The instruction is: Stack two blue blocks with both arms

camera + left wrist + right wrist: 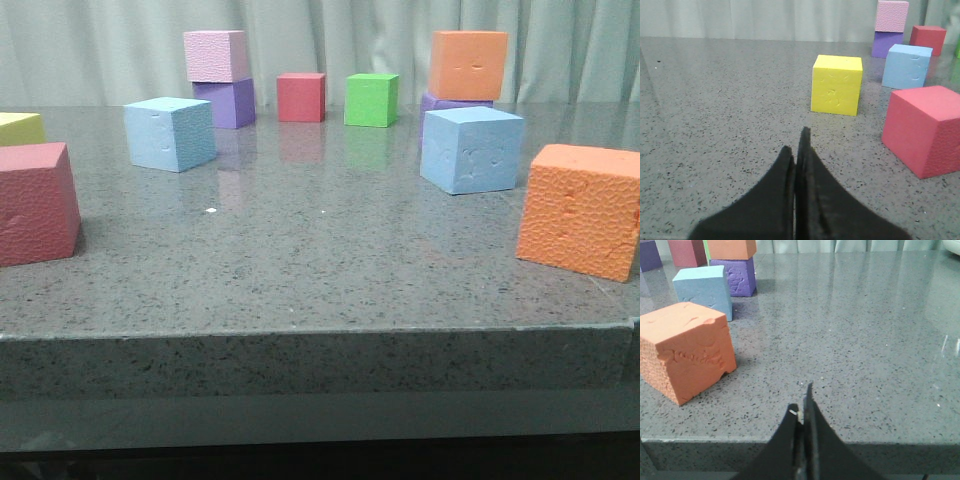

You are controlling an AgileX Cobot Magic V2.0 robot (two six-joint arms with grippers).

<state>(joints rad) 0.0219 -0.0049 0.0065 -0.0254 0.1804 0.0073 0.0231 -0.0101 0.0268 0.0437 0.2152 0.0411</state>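
Two light blue blocks sit apart on the grey table. One blue block (170, 133) is at the left back, also in the left wrist view (906, 65) beyond a red cube. The other blue block (471, 149) is at the right, in the right wrist view (703, 290) behind an orange cube. Neither arm shows in the front view. My left gripper (795, 145) is shut and empty, low over the table, short of the yellow cube. My right gripper (801, 402) is shut and empty near the table's front edge.
Red cube (36, 203) and yellow cube (20, 128) at the left; big orange cube (581, 208) at the right front. At the back: pink on purple (218, 78), red cube (301, 97), green cube (371, 99), orange on purple (467, 66). Table front edge (320, 330).
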